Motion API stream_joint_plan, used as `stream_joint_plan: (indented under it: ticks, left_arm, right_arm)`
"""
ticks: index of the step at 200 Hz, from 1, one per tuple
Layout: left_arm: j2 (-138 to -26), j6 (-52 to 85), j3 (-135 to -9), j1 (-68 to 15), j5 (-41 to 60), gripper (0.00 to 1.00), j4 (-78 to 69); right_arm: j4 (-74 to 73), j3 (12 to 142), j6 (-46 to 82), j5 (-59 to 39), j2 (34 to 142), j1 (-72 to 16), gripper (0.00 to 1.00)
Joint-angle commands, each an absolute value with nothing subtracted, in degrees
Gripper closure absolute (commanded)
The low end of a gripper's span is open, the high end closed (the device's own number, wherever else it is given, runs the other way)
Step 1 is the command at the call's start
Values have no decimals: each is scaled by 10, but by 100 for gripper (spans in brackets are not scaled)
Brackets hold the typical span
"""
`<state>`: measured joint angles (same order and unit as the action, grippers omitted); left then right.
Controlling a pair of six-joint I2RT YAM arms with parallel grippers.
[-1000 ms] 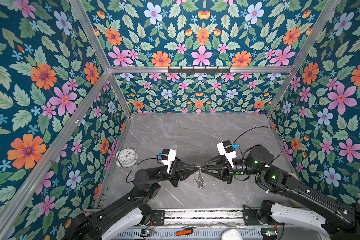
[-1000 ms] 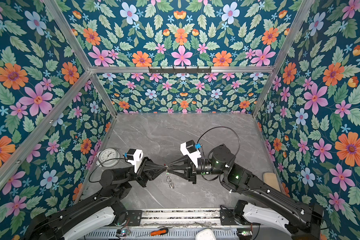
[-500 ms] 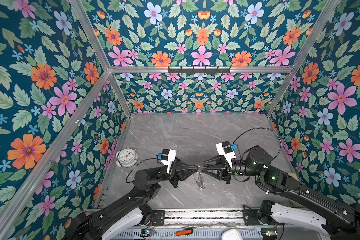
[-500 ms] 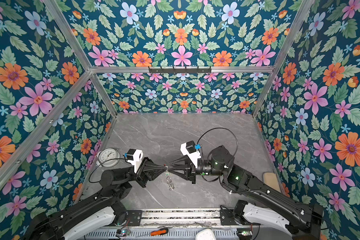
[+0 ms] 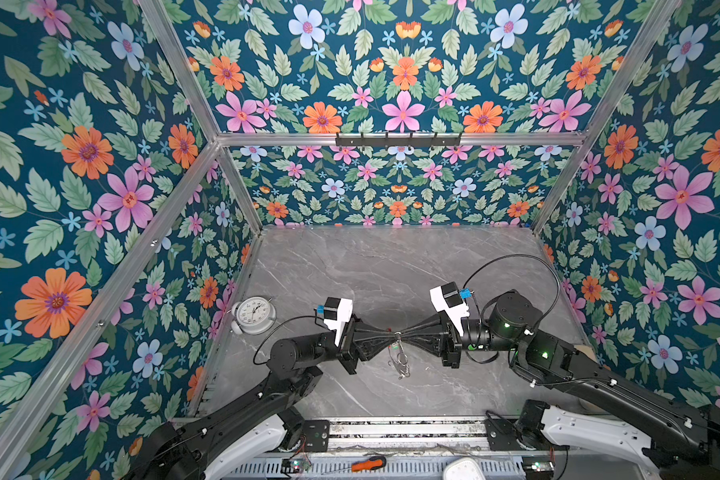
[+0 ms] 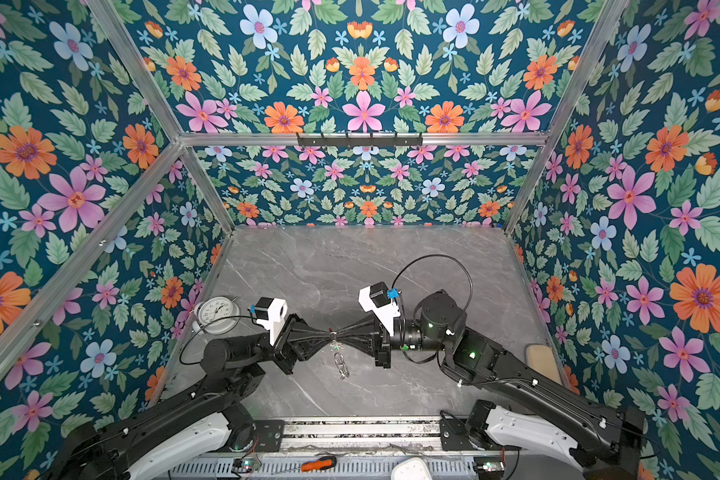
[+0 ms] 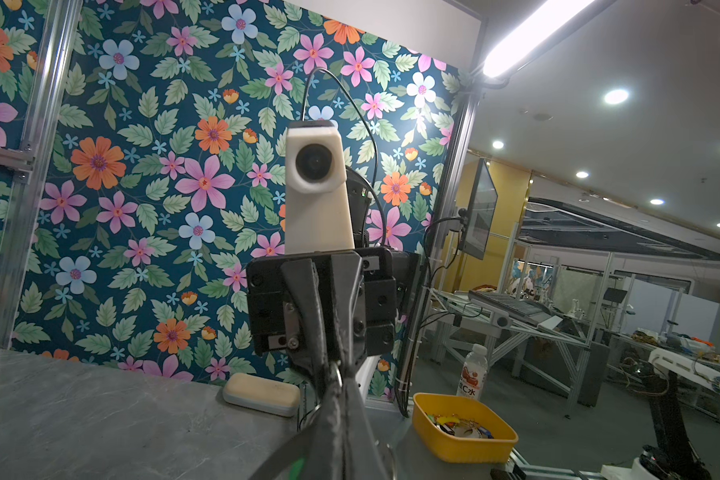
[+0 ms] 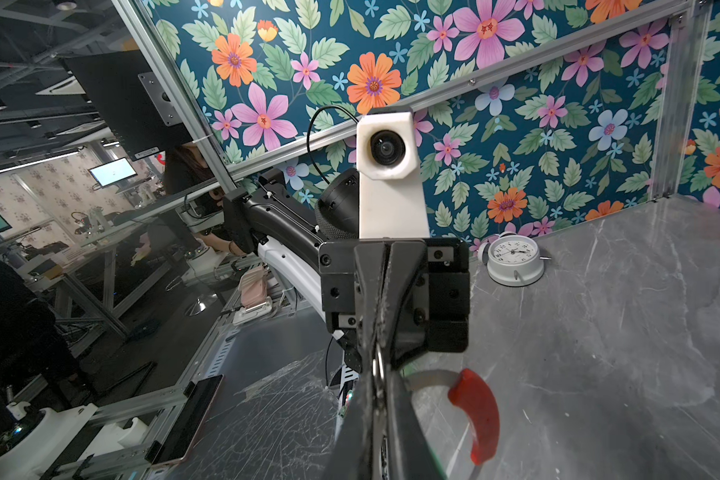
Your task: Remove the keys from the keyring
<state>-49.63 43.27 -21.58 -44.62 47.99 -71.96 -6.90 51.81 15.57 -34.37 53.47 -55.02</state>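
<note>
top views: left gripper (image 5: 388, 333), right gripper (image 5: 405, 333) both pinched shut on keyring (image 5: 396, 347), tip to tip; keys (image 5: 402, 368) dangling. risk: thin wire slips under uneven pull, bunch drops onto table (image 5: 350, 270).

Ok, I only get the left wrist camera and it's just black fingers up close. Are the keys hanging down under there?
Observer: Yes. In both top views the keys hang below where the left gripper and right gripper meet tip to tip, both shut.
Operator: Where's the red bit?
Observer: The right wrist view shows the red section of the keyring, close beside the right gripper.
Operator: Anything else around?
Observer: An alarm clock sits at the left edge of the table.
</note>
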Motion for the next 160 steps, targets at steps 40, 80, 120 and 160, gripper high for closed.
stream_joint_plan:
  ticks: [40, 80, 120, 160]
  left_arm:
    - [-494, 439, -224, -446, 475, 100, -726]
    - [-467, 415, -244, -446, 469, 79, -605]
    - [-446, 352, -298, -446, 481, 73, -415]
    - [-454, 284, -362, -446, 503, 70, -258]
  right_arm:
    - [-45, 528, 142, -335, 530, -551, 100]
    - [54, 559, 118, -278, 521, -551, 100]
    - [152, 596, 88, -238, 522, -551, 100]
    - [194, 622, 71, -234, 529, -551, 100]
